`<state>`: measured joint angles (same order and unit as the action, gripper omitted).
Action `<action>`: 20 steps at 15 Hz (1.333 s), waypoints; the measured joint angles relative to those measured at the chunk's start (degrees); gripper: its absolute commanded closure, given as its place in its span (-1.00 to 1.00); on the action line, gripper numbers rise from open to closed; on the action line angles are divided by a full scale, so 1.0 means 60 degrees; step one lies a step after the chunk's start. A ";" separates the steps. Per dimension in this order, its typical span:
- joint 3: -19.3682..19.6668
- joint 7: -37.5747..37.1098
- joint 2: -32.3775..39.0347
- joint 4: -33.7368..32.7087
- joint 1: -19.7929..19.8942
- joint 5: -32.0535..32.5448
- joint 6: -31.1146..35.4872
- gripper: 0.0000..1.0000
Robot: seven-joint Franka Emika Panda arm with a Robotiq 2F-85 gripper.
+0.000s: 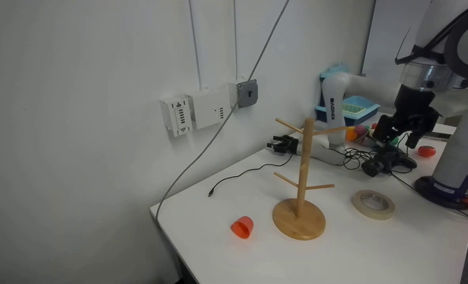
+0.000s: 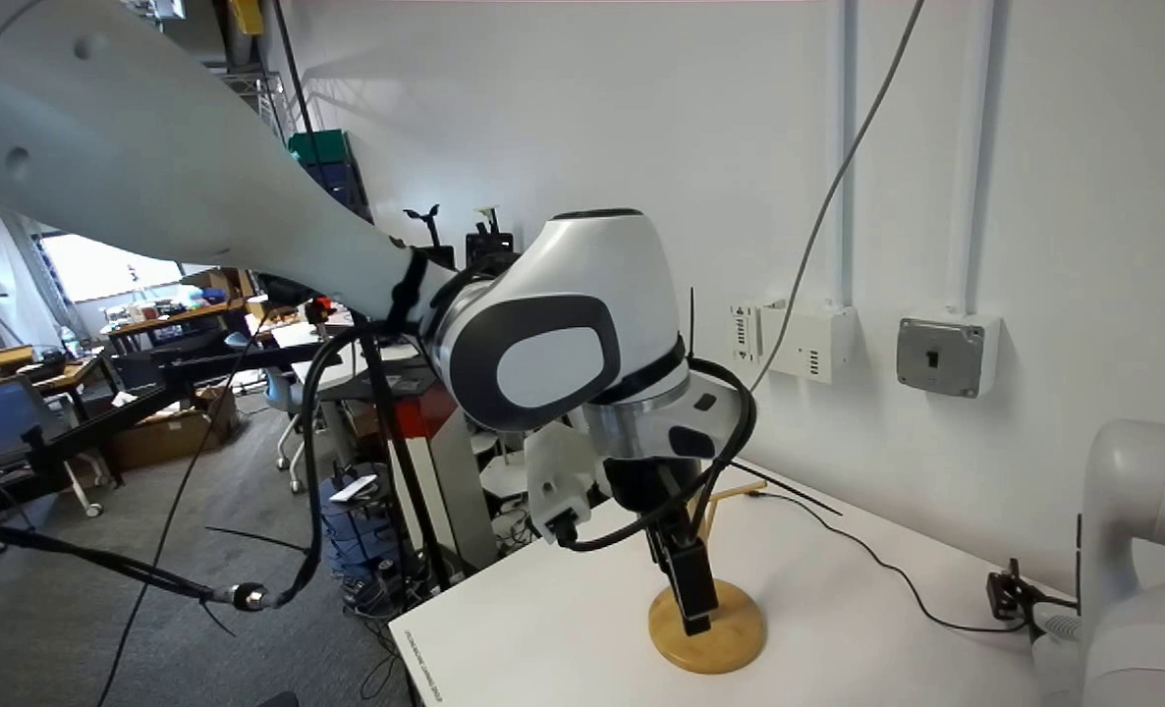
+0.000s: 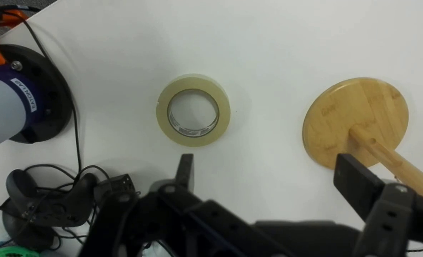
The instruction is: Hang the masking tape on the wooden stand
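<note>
Lying flat, masking tape (image 3: 224, 114) rests near an "EATON LAB" label (image 3: 24, 94).

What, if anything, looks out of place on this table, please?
The orange-red cup-shaped object lies on its side near the wooden stand, its mouth facing sideways, as if toppled. Black cables lie in an untidy tangle by the dark controller. The masking tape lies flat, apparently undamaged.

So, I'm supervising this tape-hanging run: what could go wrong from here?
The masking tape lies flat on the table, so the open gripper could scrape the surface or pinch poorly. The wooden stand, close to the tape, might get knocked over. Its pegs look thin, so slightly misaimed tape may miss.
</note>
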<state>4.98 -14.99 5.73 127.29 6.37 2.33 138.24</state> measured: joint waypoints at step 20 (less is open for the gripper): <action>0.0256 -0.0487 0.2190 -0.0385 -0.0381 0.0130 0.1835 -1.00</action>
<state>6.52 -17.91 18.87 124.97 4.08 3.11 149.24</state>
